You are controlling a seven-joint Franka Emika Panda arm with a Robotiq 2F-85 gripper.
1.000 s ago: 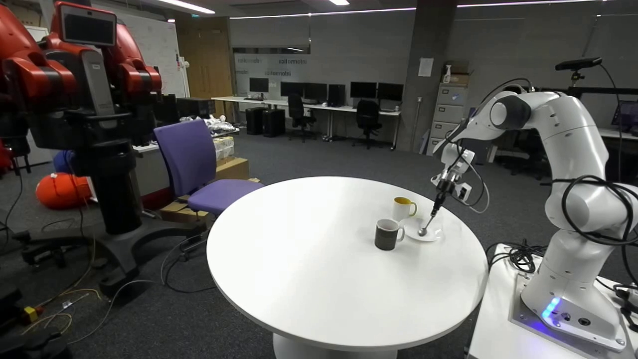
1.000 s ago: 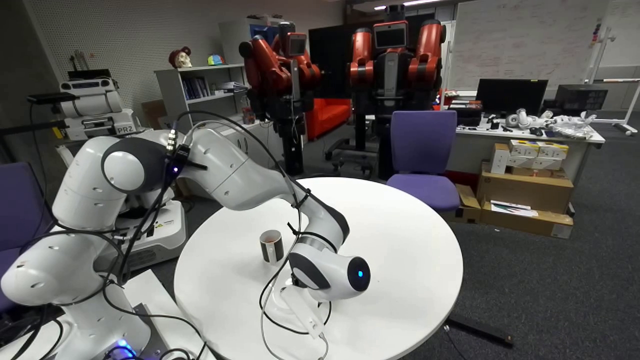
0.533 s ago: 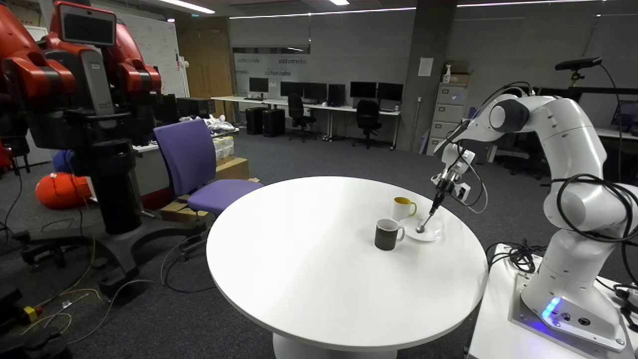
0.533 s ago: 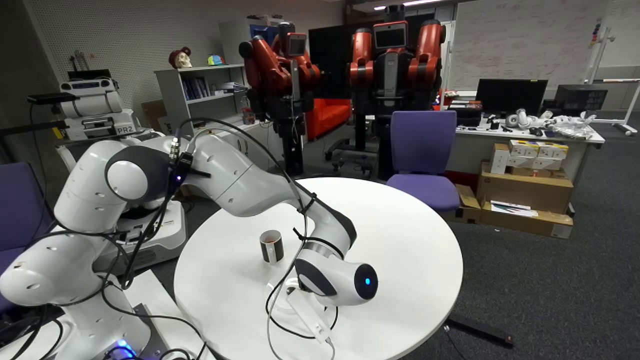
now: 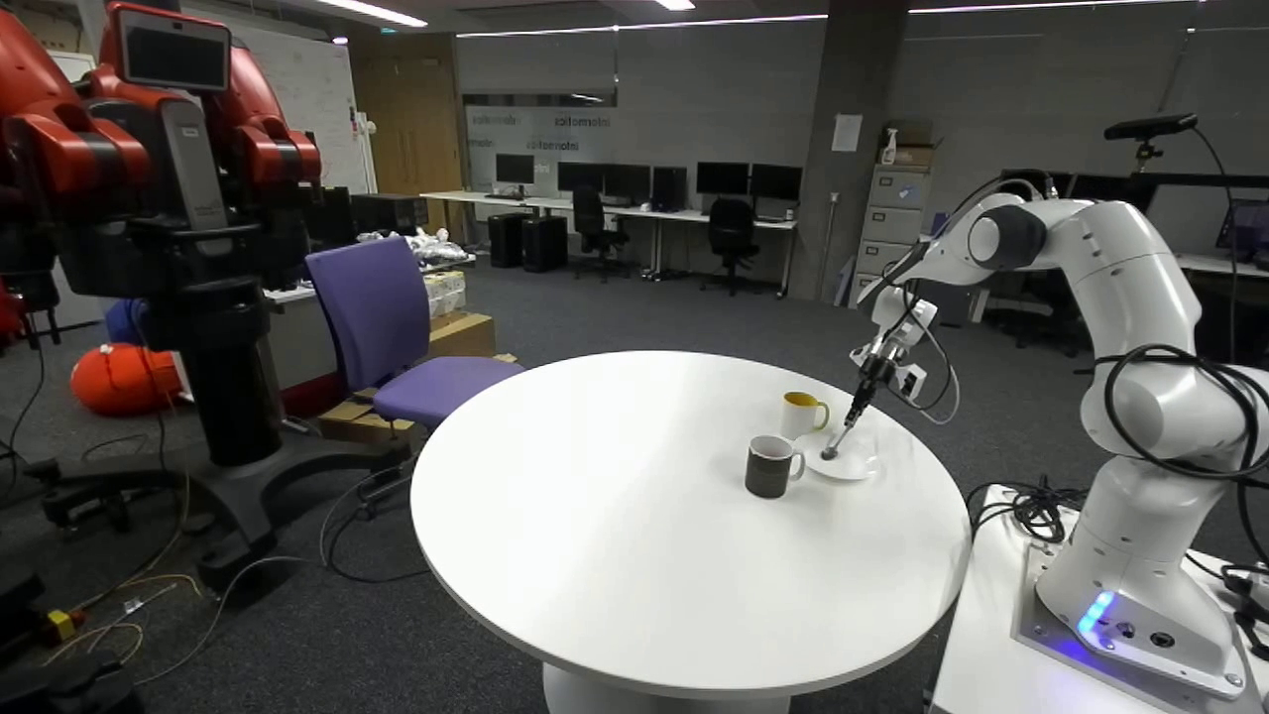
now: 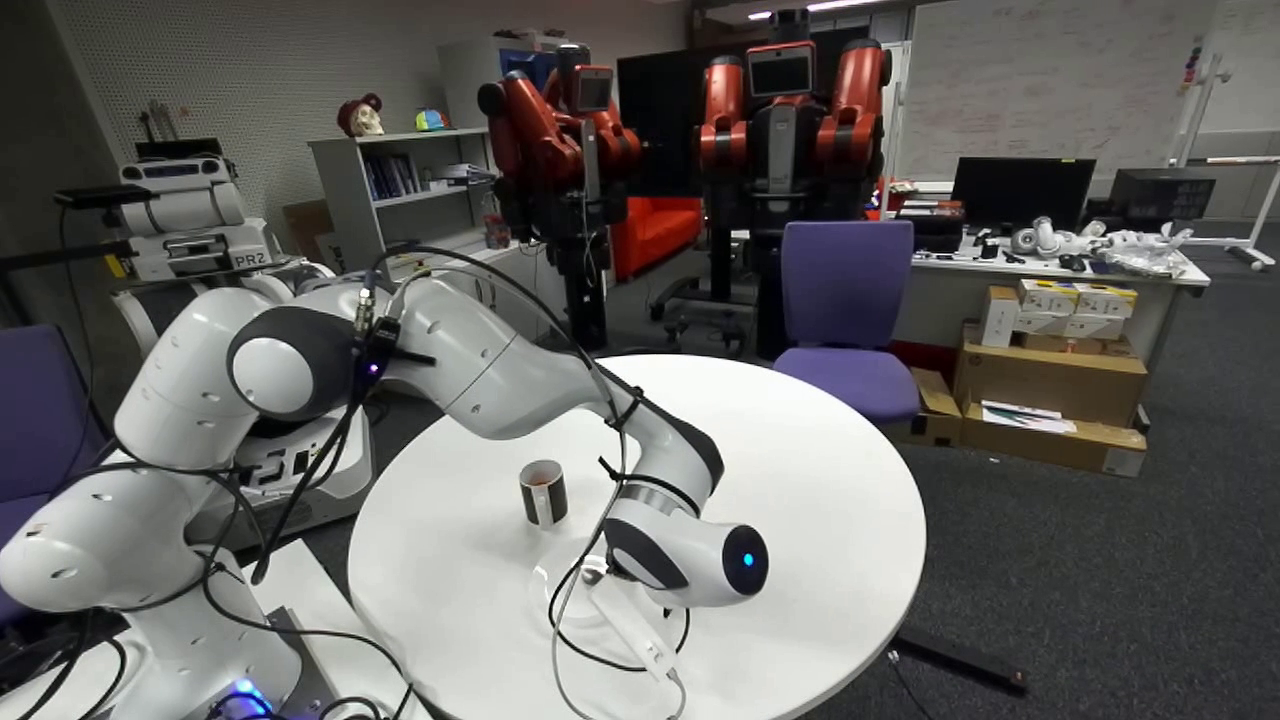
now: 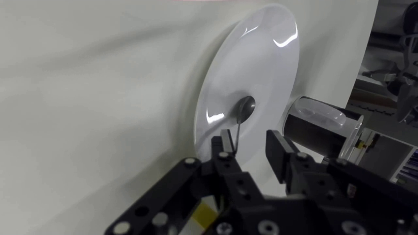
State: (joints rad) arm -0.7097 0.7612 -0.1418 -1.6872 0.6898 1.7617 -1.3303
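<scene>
Jaws stand apart; contact with the spoon ahead cannot be told. Judged light, stiff, slippery; best held mid-handle.

The Robotiq gripper hides the handle end of a metal spoon; a red two-armed robot is cropped in an exterior view

In my wrist view, soft shadows streak the smooth white tabletop at ten o'clock; glare whitens the round, glossy white plate at its one o'clock.
</scene>
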